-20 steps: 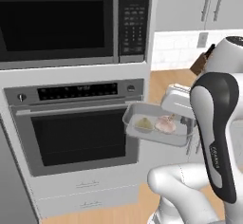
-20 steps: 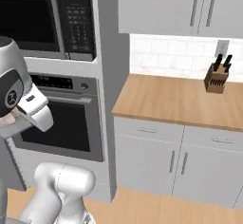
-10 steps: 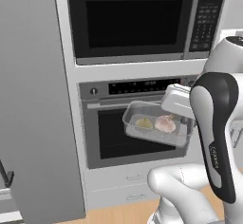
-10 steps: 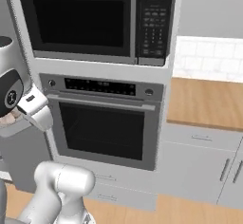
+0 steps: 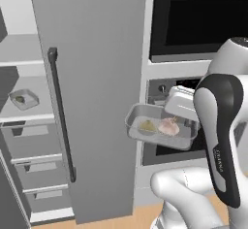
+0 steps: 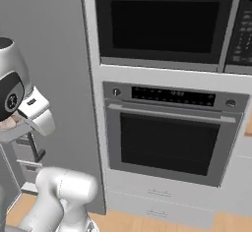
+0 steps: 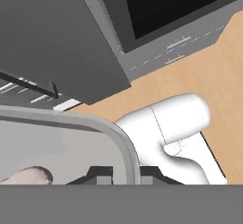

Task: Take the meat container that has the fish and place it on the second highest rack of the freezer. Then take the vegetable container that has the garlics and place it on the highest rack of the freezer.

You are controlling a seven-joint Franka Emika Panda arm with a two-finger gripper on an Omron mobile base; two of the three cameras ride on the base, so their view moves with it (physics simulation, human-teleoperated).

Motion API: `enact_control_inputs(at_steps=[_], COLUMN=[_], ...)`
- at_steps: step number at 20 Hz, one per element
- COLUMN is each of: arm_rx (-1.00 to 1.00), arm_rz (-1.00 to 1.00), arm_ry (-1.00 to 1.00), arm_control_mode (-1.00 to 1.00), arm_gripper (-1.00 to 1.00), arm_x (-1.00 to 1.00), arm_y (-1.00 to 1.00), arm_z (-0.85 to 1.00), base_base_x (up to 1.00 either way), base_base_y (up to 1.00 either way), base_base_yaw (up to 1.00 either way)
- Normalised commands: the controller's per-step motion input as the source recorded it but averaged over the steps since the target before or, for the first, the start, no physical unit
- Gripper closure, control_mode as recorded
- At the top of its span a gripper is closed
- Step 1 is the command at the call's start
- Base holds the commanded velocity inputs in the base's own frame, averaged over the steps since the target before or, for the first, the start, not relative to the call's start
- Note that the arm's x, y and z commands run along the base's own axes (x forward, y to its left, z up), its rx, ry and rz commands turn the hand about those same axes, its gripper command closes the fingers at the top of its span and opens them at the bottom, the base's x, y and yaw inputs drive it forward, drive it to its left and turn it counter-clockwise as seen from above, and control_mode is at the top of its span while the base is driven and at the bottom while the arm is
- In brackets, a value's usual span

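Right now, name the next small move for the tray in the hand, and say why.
Probably swing the tray left past the closed fridge door toward the top shelf. The hand is shut on its rim, the garlics ride inside, and another tray already sits one shelf lower.

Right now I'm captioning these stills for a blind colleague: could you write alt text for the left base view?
The robot's gripper holds a grey tray of garlics in mid-air before the wall oven. Left of it the freezer door stands open, and another small tray rests on an inside shelf.
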Motion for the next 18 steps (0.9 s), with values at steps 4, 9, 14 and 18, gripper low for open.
enact_control_inputs(at_steps=[4, 9, 14, 18], arm_rx=[0.00, 0.00, 0.00, 0.00], arm_rz=[0.00, 0.00, 0.00, 0.00], arm_ry=[0.00, 0.00, 0.00, 0.00], arm_control_mode=[1.00, 1.00, 1.00, 1.00], arm_gripper=[1.00, 1.00, 1.00, 1.00], arm_x=[0.00, 0.00, 0.00, 0.00], arm_y=[0.00, 0.00, 0.00, 0.00], arm_z=[0.00, 0.00, 0.00, 0.00], base_base_x=[-0.03, 0.01, 0.40, 0.65], base_base_y=[1.00, 1.00, 0.81, 0.34], base_base_yaw=[0.00, 0.00, 0.00, 0.00])
